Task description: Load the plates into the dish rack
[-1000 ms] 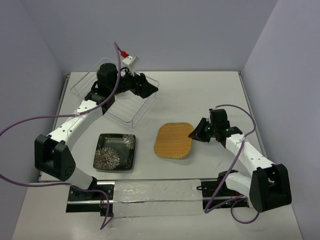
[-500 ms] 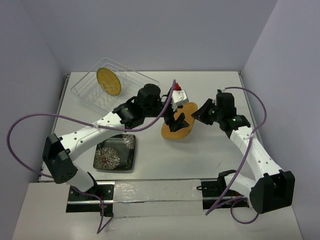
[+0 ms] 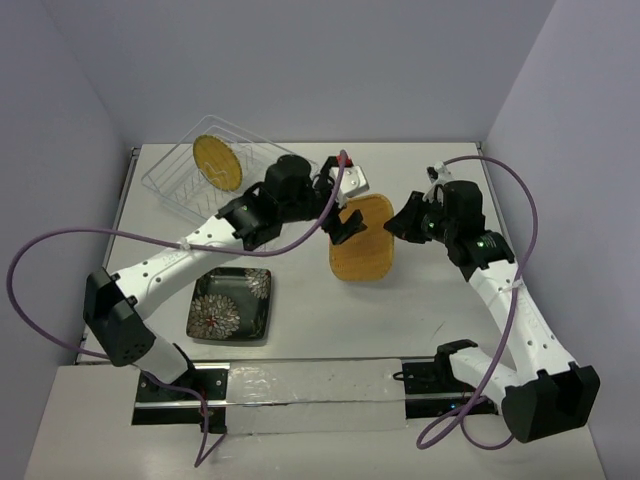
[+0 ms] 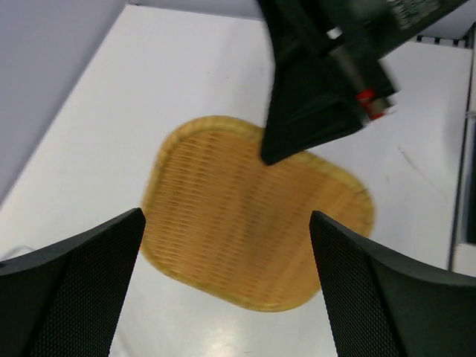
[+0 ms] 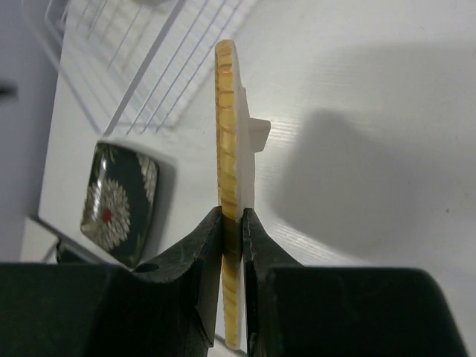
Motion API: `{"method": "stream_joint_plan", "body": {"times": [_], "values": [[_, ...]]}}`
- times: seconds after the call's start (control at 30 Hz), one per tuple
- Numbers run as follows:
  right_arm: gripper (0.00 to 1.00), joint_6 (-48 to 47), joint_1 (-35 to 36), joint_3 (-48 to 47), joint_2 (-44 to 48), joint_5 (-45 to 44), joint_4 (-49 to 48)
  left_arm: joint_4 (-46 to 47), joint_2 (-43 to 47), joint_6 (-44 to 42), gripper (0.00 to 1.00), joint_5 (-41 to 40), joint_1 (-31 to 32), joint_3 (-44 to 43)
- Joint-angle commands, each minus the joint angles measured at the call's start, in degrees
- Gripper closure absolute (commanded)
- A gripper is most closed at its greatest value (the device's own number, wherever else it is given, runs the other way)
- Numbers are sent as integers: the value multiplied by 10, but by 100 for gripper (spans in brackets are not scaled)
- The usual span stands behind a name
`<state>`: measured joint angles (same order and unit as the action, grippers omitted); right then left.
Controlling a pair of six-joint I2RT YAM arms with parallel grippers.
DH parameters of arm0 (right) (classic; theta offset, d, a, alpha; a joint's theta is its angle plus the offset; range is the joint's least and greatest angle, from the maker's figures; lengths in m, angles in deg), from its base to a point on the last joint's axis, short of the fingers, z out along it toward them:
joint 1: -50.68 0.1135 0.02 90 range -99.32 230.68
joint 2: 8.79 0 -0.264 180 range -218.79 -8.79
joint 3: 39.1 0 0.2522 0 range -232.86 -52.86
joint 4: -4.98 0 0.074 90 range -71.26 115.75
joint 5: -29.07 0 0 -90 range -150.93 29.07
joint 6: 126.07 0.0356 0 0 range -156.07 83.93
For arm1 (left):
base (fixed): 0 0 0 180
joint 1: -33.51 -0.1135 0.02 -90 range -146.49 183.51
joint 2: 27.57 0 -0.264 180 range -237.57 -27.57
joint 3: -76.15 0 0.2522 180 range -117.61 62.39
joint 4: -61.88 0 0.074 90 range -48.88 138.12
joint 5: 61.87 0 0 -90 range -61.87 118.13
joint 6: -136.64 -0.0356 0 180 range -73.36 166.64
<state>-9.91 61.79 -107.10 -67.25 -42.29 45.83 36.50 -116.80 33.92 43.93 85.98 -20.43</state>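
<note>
- Looks like I'm mid-handover: the orange plate (image 3: 362, 240) is tipped up over the middle of the table (image 3: 420, 330), well right of the dish rack (image 3: 168, 186).
- The right gripper (image 5: 230, 217) is clamped tight on its rim (the wrist cam shows the plate edge-on between the fingers).
- The left gripper (image 4: 224, 216) is spread wide in front of the plate's face, holding nothing and, as far as I can tell, not touching it.
- The yellow plate (image 3: 218, 162) stands in the rack, and the black plate (image 3: 230, 303) lies flat on the table.
- Next, I reckon the left gripper closes on a free edge and the right lets go only after that. Then the plate goes to a slot beside the yellow one.
</note>
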Motion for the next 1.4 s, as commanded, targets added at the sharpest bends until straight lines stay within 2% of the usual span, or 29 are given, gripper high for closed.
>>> {"method": "stream_joint_plan", "body": {"times": [0.0,0.07,0.1,0.2,0.4,0.67,0.83,0.93,1.0,1.1,1.17,1.23,1.37], "values": [[100,-118,9,-26,39,105,-39,-60,4,-116,1,120,-81,-83],[100,-150,18,-25,48,126,-40,-133,-16,-208,1,162,-99,-138],[100,-165,25,-27,51,130,-40,-173,-25,-281,1,177,-100,-151],[100,-178,42,-32,58,125,-43,-260,-47,-371,1,200,-100,-181],[100,-210,71,-58,42,126,-50,-416,-96,-494,1,276,-100,-264],[100,-255,120,-109,-14,117,-37,-429,-120,-519,1,257,-91,-275],[100,-299,154,-166,-54,75,-1,-439,-118,-546,4,206,-61,-264],[100,-312,166,-182,-65,59,18,-440,-118,-548,19,177,-53,-259],[100,-322,171,-191,-64,49,27,-444,-118,-551,42,154,-49,-252],[100,-332,173,-197,-61,49,32,-450,-118,-550,62,138,-48,-244],[100,-335,174,-200,-61,40,45,-451,-115,-547,95,125,-47,-242],[100,-336,175,-202,-61,36,48,-451,-113,-546,100,118,-47,-243],[100,-336,177,-208,-57,22,50,-427,-105,-536,100,108,-48,-237]]}}
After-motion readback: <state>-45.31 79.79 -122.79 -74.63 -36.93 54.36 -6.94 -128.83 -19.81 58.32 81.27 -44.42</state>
